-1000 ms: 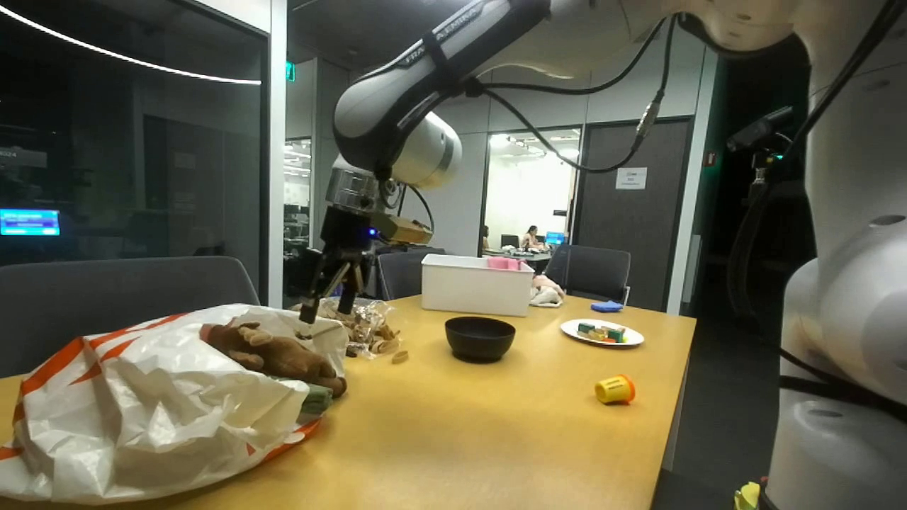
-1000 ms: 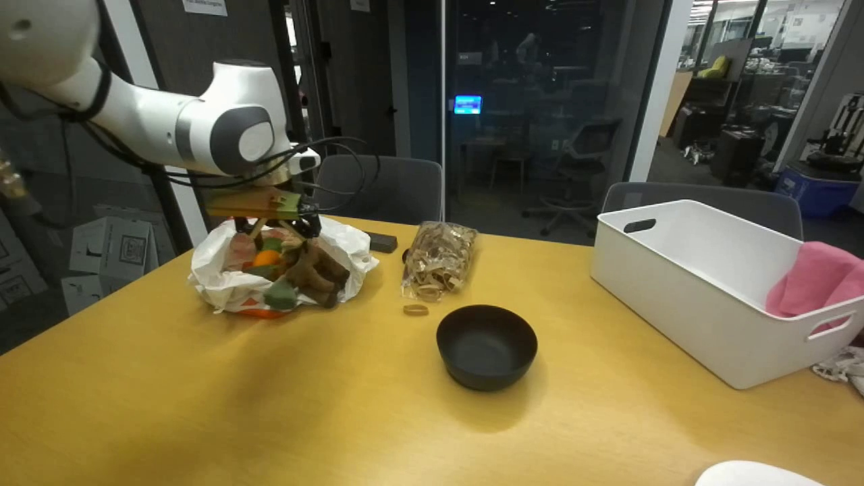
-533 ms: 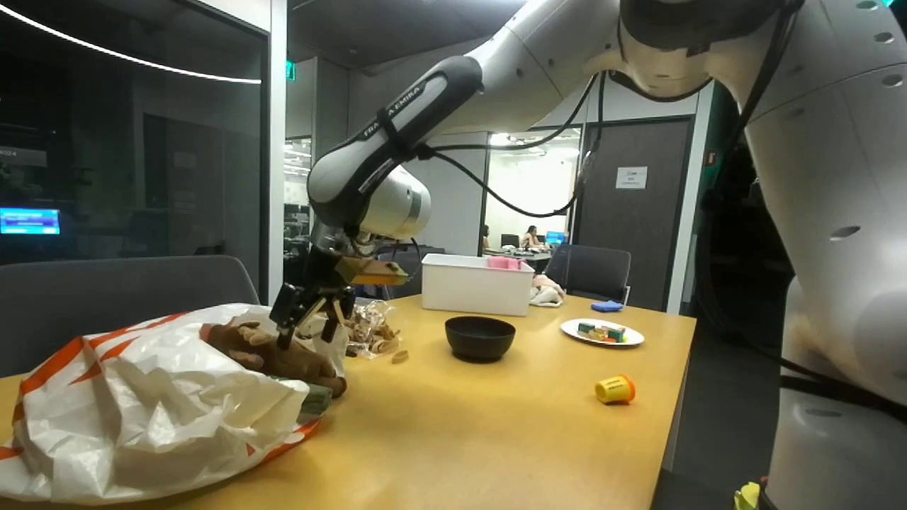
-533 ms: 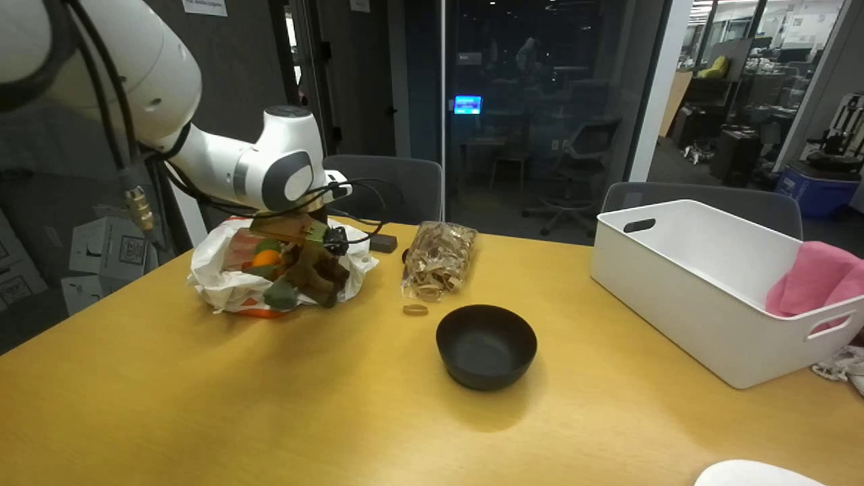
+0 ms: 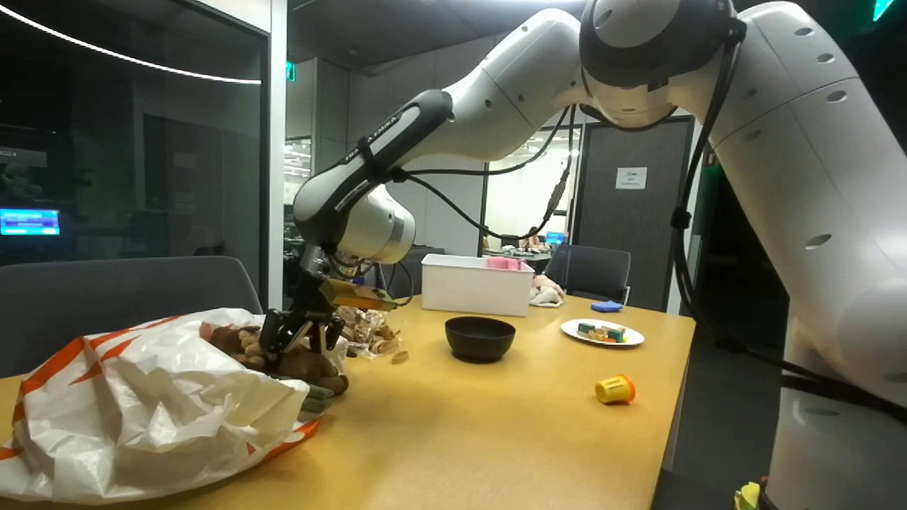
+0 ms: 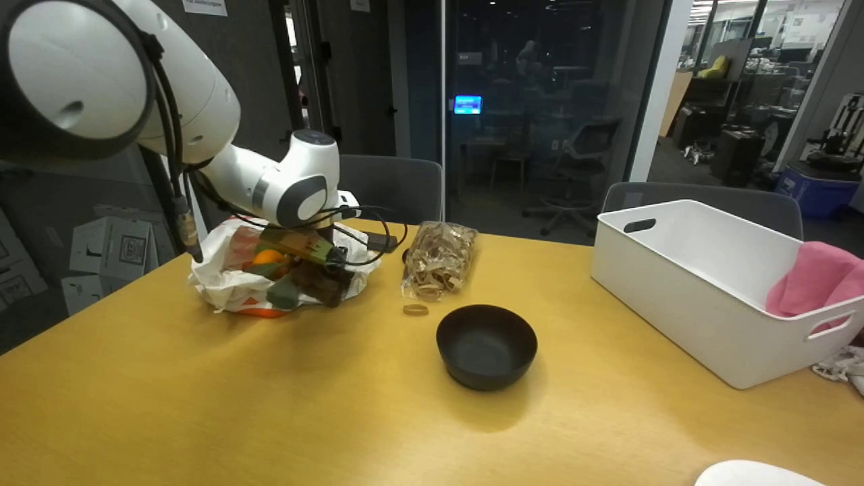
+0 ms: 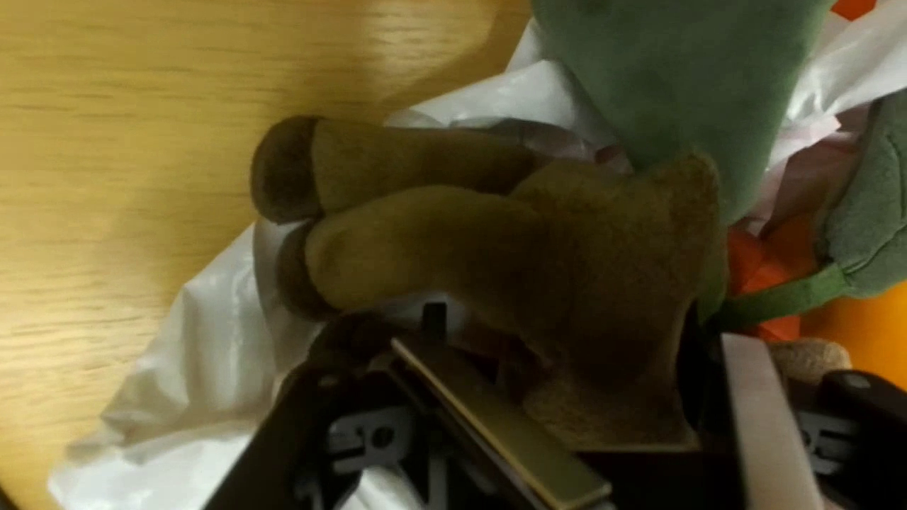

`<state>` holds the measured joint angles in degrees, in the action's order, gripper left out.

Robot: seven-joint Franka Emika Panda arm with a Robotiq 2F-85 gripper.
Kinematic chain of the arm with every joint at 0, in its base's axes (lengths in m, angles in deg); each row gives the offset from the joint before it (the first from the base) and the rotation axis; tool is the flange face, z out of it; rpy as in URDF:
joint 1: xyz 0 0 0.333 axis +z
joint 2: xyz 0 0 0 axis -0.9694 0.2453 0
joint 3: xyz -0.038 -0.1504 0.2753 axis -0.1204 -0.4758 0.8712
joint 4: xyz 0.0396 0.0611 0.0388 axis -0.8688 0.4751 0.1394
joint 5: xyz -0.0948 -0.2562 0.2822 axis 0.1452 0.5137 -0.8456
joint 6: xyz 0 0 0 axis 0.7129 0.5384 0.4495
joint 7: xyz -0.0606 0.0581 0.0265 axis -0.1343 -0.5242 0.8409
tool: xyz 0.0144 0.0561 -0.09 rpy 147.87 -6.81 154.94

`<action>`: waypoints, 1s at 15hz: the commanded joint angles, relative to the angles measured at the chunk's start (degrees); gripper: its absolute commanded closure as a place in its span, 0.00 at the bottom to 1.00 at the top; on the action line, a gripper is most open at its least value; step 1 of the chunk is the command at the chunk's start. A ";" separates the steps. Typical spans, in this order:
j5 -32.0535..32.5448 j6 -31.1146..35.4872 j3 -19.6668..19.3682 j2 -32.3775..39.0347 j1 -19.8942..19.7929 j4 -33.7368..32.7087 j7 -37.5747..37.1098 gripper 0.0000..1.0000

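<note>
Lying across the mouth of a white plastic bag [image 5: 156, 404], a brown plush toy [image 7: 623, 255] is being straddled by the gripper [image 7: 567, 340]. The fingers are standing well apart, one to each side of the toy's body; it is being framed rather than pinched, and whether contact is being made cannot be told. The toy's legs are pointing out past the bag's edge. A green plush piece [image 7: 680, 85] is being partly overlapped by the toy; a leaf-shaped piece [image 7: 871, 205] and an orange item [image 6: 268, 256] are lying near it at the bag's opening. The toy is being partly blocked by the bag's crumpled side and the gripper in an exterior view; a yellow-green wrist piece [image 6: 297, 244] is also getting in the way. Near the bag, a clear packet of tan pieces [image 6: 440, 260] is resting, with a loose piece [image 6: 415, 310] just beside it. Farther off, a black bowl [image 6: 486, 351] is sitting upright; a pink cloth [image 6: 813, 277] is being held in a white bin [image 6: 675, 297]. A plate [image 5: 570, 330] is bearing small blocks [image 5: 599, 331]; a yellow cup [image 5: 615, 389] is lying tipped. All is being carried by a wood table [image 6: 270, 405]. Dark chairs [image 5: 120, 312], a glass wall [image 6: 540, 81] and a dark door [image 5: 631, 219] are surrounding it.
</note>
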<state>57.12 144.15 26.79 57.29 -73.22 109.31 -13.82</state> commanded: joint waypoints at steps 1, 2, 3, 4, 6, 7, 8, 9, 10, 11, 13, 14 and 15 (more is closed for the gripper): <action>-3.45 -1.25 1.54 0.99 -1.96 -2.87 0.46 0.56; -4.49 -1.26 1.76 0.85 -2.37 -2.93 0.43 0.64; -5.09 -1.14 1.66 0.60 -2.51 -2.89 0.11 0.72; -5.60 -1.37 1.59 0.18 -2.63 -2.76 -0.14 0.79; -6.86 -2.80 1.69 -0.67 -3.01 -2.75 -0.78 0.95; -8.09 -5.32 2.18 -1.61 -3.48 -2.77 -1.02 1.00; -9.51 -8.37 2.64 -2.55 -3.93 -2.85 -1.02 0.98; -11.12 -13.21 3.27 -4.19 -4.51 -2.94 -0.60 0.96; -12.84 -18.12 4.03 -5.53 -5.36 -3.16 -0.43 0.97; -14.93 -22.77 4.56 -7.33 -5.89 -3.20 -0.22 0.99; -18.29 -32.28 6.24 -11.12 -8.18 -2.84 -1.51 0.97; -18.90 -37.17 6.62 -13.09 -9.24 -2.35 -3.56 0.97; -18.93 -42.20 5.19 -14.85 -9.12 -3.07 -5.90 0.97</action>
<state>40.38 113.07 31.58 48.34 -79.70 105.74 -15.28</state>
